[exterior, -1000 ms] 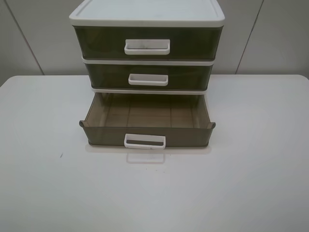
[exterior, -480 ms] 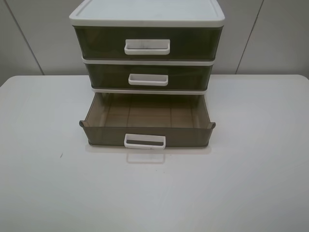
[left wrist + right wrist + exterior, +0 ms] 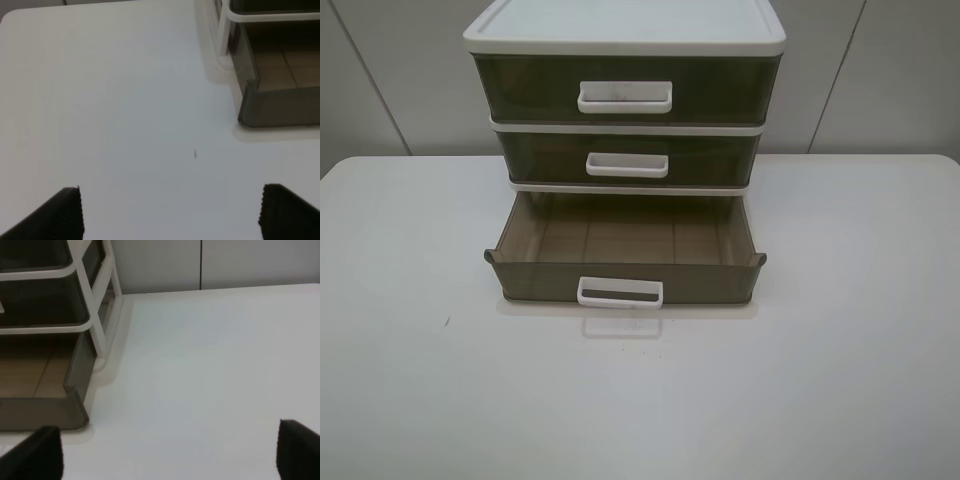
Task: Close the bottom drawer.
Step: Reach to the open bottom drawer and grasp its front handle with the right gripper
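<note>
The bottom drawer (image 3: 625, 278) is olive-brown translucent plastic with a white loop handle (image 3: 620, 292). It is pulled out of the white-framed three-drawer unit (image 3: 625, 35) and is empty. The middle (image 3: 627, 160) and top drawers (image 3: 625, 92) are shut. No arm shows in the exterior view. In the left wrist view my left gripper (image 3: 172, 212) is open over bare table, with the drawer's front corner (image 3: 277, 107) ahead of it. In the right wrist view my right gripper (image 3: 167, 455) is open, with the drawer's other front corner (image 3: 45, 412) just ahead.
The white table (image 3: 840, 380) spreads out around the unit. A small dark speck (image 3: 447, 321) lies on it at the left. Grey wall panels (image 3: 900, 70) stand behind the table.
</note>
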Robot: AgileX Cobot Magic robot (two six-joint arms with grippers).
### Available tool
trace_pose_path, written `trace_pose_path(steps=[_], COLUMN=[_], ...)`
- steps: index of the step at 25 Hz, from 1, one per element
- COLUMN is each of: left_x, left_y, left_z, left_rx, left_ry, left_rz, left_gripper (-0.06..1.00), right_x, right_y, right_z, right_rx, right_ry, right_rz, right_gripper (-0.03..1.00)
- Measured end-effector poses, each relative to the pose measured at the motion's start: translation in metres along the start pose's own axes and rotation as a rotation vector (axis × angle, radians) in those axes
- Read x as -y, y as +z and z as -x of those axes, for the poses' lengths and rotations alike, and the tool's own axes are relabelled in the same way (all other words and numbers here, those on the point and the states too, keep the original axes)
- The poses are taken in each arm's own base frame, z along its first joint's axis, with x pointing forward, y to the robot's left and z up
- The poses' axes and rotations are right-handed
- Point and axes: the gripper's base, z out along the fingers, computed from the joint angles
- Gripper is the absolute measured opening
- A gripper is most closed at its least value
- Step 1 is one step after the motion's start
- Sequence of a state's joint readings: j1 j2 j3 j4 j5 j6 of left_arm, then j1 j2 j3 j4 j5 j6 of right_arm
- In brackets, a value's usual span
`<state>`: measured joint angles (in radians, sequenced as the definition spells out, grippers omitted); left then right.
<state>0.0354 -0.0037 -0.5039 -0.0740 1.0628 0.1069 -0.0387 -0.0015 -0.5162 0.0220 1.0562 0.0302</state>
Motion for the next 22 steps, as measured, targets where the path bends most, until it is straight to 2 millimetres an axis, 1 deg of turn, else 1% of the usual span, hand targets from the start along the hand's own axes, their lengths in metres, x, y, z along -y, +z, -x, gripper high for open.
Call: trace_pose_path(steps=[19, 22], left_x=[0.0000, 0.0000], left_y=[0.0000, 0.0000], left_z=[0.0000, 0.0000], left_rx=[0.000, 0.000], left_ry=[0.000, 0.000], left_rz=[0.000, 0.000], left_gripper=[0.72, 0.72], right_x=[0.0000, -0.0022], right_y=[0.0000, 0.0011], right_z=[0.0000, 0.0005], right_rx=[0.000, -0.008], right_ry=[0.001, 0.009], right_rz=[0.000, 0.023], right_gripper=[0.74, 0.74])
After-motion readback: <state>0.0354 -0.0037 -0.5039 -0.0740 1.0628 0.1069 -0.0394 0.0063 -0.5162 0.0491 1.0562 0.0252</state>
